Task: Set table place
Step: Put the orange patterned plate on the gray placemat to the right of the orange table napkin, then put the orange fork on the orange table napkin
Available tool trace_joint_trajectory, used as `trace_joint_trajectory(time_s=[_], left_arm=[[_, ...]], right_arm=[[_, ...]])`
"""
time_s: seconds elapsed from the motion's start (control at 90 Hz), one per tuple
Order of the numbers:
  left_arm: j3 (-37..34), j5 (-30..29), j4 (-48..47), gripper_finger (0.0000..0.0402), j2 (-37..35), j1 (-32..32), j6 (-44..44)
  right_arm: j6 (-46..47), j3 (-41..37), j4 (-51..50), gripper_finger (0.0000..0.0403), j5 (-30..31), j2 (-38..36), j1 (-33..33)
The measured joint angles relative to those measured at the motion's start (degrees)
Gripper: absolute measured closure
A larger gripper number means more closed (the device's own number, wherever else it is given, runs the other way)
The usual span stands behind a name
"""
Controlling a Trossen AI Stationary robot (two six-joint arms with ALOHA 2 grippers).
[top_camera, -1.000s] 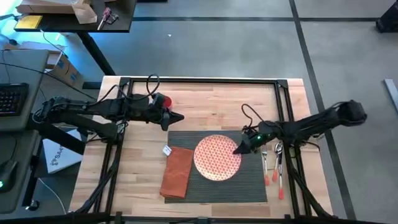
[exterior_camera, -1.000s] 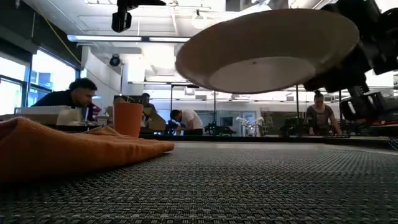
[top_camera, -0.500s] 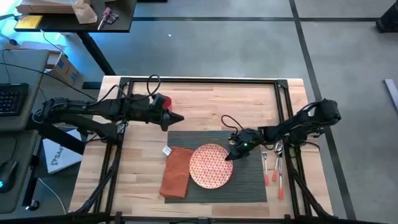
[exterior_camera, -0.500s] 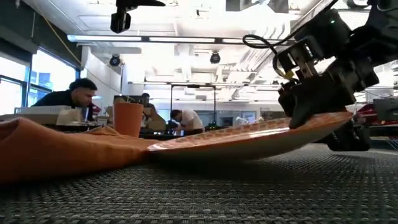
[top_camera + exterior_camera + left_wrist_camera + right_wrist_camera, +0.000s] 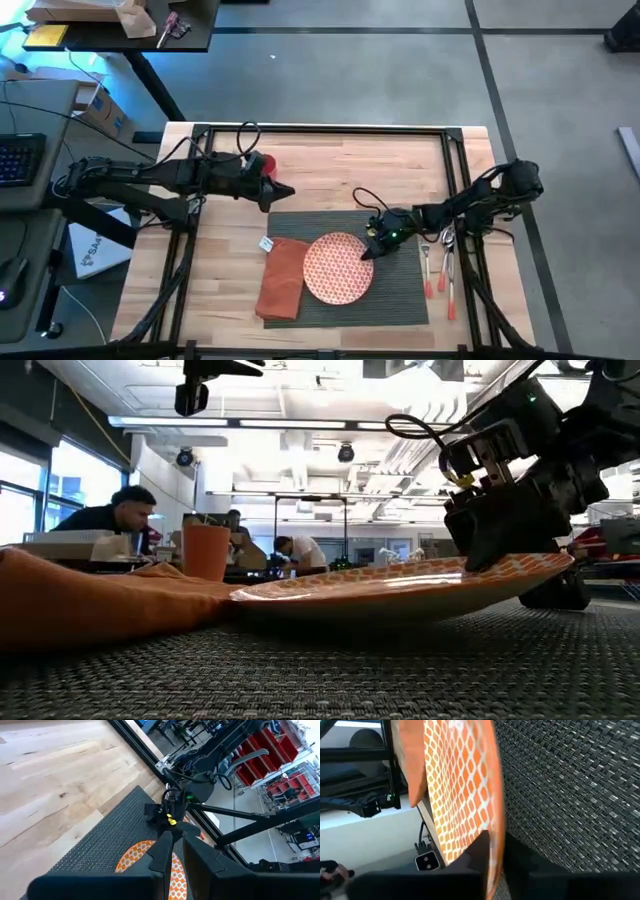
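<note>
The right gripper [image 5: 372,247] was clamped on the right rim of the plate [image 5: 337,268]; the right wrist view showed one dark finger above and one below the patterned rim. In the low view the plate [image 5: 400,588] sat tilted, its gripped side raised and its opposite edge down on the table place [image 5: 400,670] beside the napkin [image 5: 90,600]. The high view did not reveal this tilt.

The table place [image 5: 400,300] lay near the front edge of the table [image 5: 340,165], toward its right half. The napkin [image 5: 283,275] rested on the left edge of the table place, with a small white tag [image 5: 268,242] at its rear corner; any writing on the tag was too small to read. Utensils with orange handles [image 5: 443,272] lay at the right edge of the table place, partly covered by the right arm.

The left gripper [image 5: 284,189] hung over bare wood behind the rear left corner of the table place, fingers together. A red object [image 5: 263,163] behind it was largely hidden by the arm.

The low view showed an orange cup [image 5: 206,551] and seated people [image 5: 115,515] beyond the table.
</note>
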Motion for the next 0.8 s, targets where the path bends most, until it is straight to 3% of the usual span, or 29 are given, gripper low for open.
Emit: trace_joint_trajectory(time_s=[0.189, 0.322, 0.633, 0.8], left_arm=[[0.00, -0.01, -0.02, 0.0372, -0.01, 0.00, 0.07], [0.00, -0.02, -0.03, 0.0372, -0.02, 0.00, 0.09], [0.00, 0.75, -0.05, 0.0372, 0.00, 0.00, 0.21], [0.00, 2.05, -0.10, 0.0372, -0.01, 0.02, 1.53]], right_arm=[[0.40, 0.95, -2.34, 0.0240, 0.35, 0.02, 0.00], [-3.06, 4.53, -10.59, 0.0202, 0.26, -0.07, -0.05], [-10.81, 18.71, -48.54, 0.0210, 2.33, -5.91, -0.09], [-7.62, 25.23, -68.91, 0.0215, 1.67, -12.50, 0.63]])
